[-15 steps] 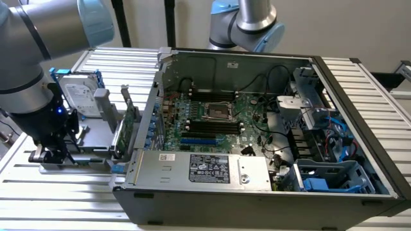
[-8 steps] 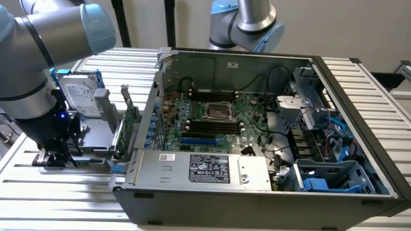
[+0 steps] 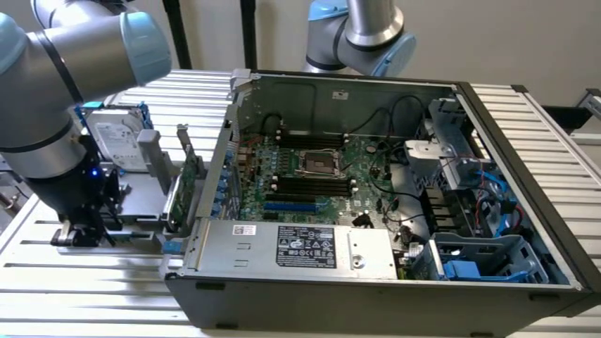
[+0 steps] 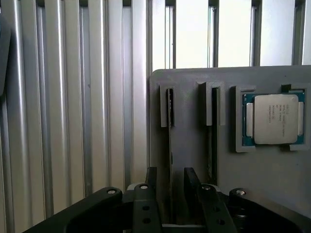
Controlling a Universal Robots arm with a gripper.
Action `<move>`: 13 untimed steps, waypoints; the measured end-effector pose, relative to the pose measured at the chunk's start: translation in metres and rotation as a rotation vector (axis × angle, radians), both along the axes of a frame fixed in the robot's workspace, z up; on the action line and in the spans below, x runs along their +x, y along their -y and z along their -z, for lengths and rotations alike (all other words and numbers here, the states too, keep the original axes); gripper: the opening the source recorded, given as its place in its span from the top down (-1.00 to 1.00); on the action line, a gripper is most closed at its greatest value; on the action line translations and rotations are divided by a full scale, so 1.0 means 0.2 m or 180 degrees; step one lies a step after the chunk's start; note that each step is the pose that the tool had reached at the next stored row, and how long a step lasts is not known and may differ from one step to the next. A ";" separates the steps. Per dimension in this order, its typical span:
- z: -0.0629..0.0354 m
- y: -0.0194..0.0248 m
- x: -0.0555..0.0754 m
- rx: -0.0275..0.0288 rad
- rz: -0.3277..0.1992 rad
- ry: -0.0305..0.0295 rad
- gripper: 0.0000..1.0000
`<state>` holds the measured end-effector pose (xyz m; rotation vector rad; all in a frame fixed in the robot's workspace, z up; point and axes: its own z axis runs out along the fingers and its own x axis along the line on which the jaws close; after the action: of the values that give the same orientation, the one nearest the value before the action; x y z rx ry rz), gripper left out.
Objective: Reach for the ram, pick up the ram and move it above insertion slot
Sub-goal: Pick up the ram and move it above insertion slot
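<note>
In the wrist view the ram (image 4: 170,109) stands on edge in a groove of a grey holder (image 4: 189,145), showing as a thin dark-green strip. My gripper (image 4: 170,183) is open and low over the holder, one finger on each side of the ram's near end with a gap to each. In the exterior view my gripper (image 3: 83,234) is down at the holder (image 3: 141,204), to the left of the open computer case. The insertion slots (image 3: 314,185) are long parallel black sockets on the motherboard inside the case, with more of them (image 3: 310,139) behind the processor socket.
A processor chip (image 4: 274,119) lies in a recess of the holder beside a second, dark groove (image 4: 214,131). A tall green expansion card (image 3: 191,176) and a hard drive (image 3: 115,137) stand between my arm and the case wall (image 3: 225,151). A short blue socket (image 3: 291,207) lies near the power supply (image 3: 291,246).
</note>
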<state>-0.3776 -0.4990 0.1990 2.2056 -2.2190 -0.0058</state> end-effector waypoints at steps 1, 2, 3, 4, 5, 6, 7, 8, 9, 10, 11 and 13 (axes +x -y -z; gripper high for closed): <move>0.002 0.000 0.00 0.0000 -0.0009 0.0000 0.27; 0.003 0.000 0.00 0.0000 -0.0016 0.0000 0.27; 0.006 0.000 0.00 0.0002 -0.0022 -0.0001 0.27; 0.009 0.000 0.00 0.0005 -0.0028 -0.0001 0.27; 0.011 0.000 0.00 0.0006 -0.0034 -0.0002 0.27; 0.013 0.000 0.00 0.0007 -0.0039 -0.0003 0.27; 0.015 0.000 0.01 0.0008 -0.0044 -0.0004 0.27; 0.017 0.000 0.01 0.0009 -0.0049 -0.0005 0.27; 0.018 0.000 0.01 0.0009 -0.0053 -0.0007 0.27; 0.019 0.000 0.01 0.0009 -0.0055 -0.0009 0.31; 0.020 0.000 0.01 0.0008 -0.0056 -0.0011 0.44; 0.020 0.000 0.01 0.0009 -0.0057 -0.0019 0.57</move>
<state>-0.3761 -0.4989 0.1950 2.2237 -2.1976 -0.0152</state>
